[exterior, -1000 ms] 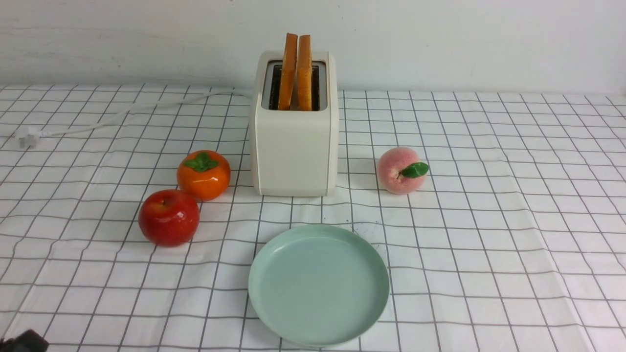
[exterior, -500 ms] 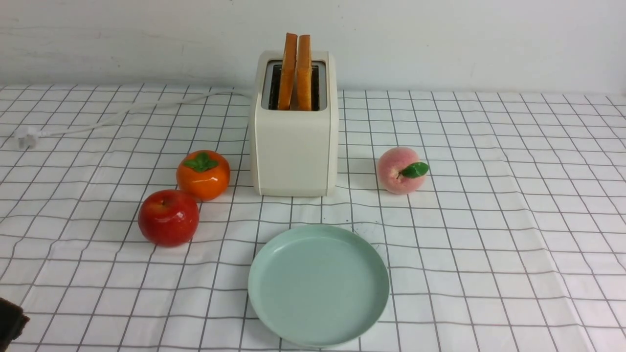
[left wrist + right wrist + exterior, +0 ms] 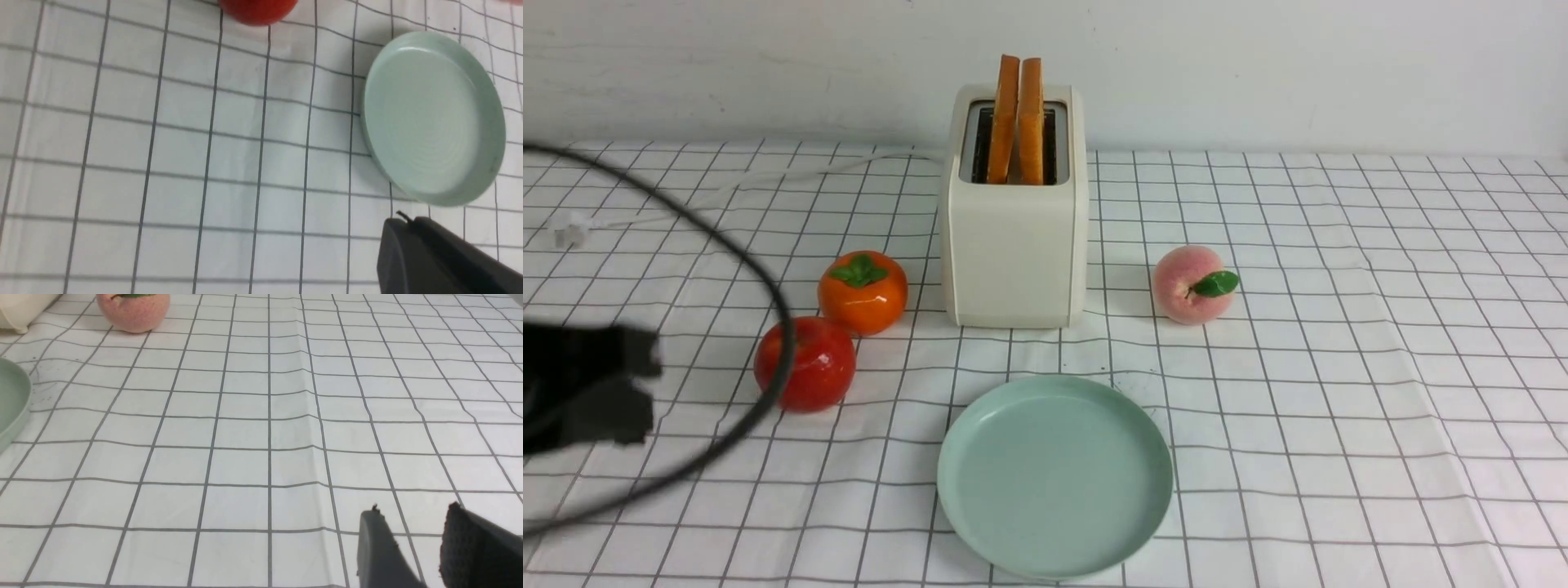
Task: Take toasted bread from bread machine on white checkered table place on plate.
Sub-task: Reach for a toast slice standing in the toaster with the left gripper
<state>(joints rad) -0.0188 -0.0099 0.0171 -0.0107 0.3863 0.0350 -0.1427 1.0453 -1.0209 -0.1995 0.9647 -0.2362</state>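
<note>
toast slices: 2
two-slot toaster: 1
toaster slots: 2
power cord: 1
power plug: 1, behind the curved cable, faint
plate: 1, mint-green
apple: 1, red
persimmon: 1, orange
peach: 1, pink
fruit, total: 3, one of each kind
peach leaf: 1 seen
checkered tablecloth: 1, white with dark grid
wall: 1, pale
black curved cable: looks like 1, blurred, both ends run out of view

Front camera facing toaster, left wrist sharing plate from above
</note>
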